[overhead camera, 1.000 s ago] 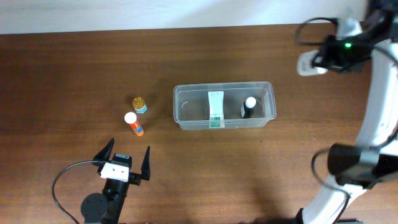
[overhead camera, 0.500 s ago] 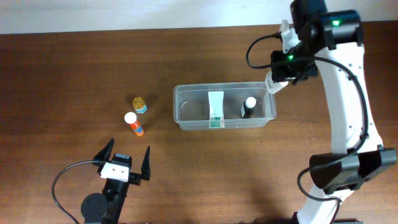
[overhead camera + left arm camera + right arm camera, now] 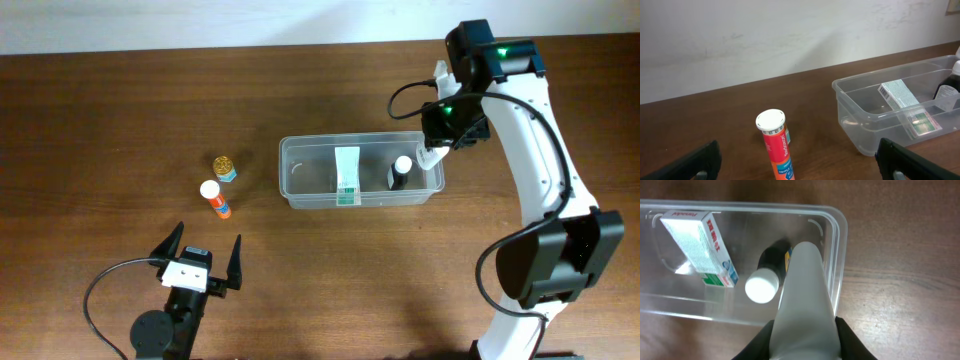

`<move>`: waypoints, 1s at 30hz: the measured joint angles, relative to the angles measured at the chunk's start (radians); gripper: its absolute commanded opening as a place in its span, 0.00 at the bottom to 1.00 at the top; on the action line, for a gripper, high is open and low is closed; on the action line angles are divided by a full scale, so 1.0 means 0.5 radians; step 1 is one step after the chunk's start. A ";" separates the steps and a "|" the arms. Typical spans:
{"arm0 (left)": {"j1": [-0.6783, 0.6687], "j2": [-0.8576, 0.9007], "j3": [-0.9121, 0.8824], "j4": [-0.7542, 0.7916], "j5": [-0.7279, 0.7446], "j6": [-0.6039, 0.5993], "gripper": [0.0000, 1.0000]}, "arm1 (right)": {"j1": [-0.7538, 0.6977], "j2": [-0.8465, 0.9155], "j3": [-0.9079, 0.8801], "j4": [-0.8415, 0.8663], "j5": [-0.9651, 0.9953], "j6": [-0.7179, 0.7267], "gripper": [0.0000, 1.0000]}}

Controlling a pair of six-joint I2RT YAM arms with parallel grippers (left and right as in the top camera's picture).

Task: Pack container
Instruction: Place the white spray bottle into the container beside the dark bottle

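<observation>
Right now I have the clear, translucent plastic rectangular bin with rounded corners (image 3: 300, 195) near the middle of the brown wooden table (image 3: 100, 110), its long side running left to right in the overhead view. Two things are inside it. A white cardboard box with green print (image 3: 346, 175) is roughly mid-bin, and in the left wrist view it looks propped at a slant. A dark bottle with a round white cap (image 3: 401, 168) stands upright toward the bin's right end, apart from the box.

My right gripper (image 3: 434, 155) hangs over that right end. From its wrist camera I see a pale white bottle held between my black fingers, covering part of the dark bottle and the bin's end wall. I cannot tell from either view whether the held bottle touches the dark one.

Left of the bin, well apart from it, an orange tube with a white cap (image 3: 214, 198) seems to stand on end, with a small round jar with a gold top (image 3: 224, 165) just beside it. Nearer the table's front edge, my left gripper (image 3: 208, 240) faces the tube with its black fingers (image 3: 236, 262) spread wide and holding nothing.
</observation>
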 measured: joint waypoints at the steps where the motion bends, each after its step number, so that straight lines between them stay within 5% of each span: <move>1: 0.000 0.000 0.000 0.000 0.000 0.000 0.99 | 0.000 0.011 -0.002 0.010 -0.005 0.000 0.29; 30: 0.000 0.000 0.000 0.000 0.000 0.000 0.99 | 0.000 0.067 -0.385 0.414 -0.014 0.005 0.29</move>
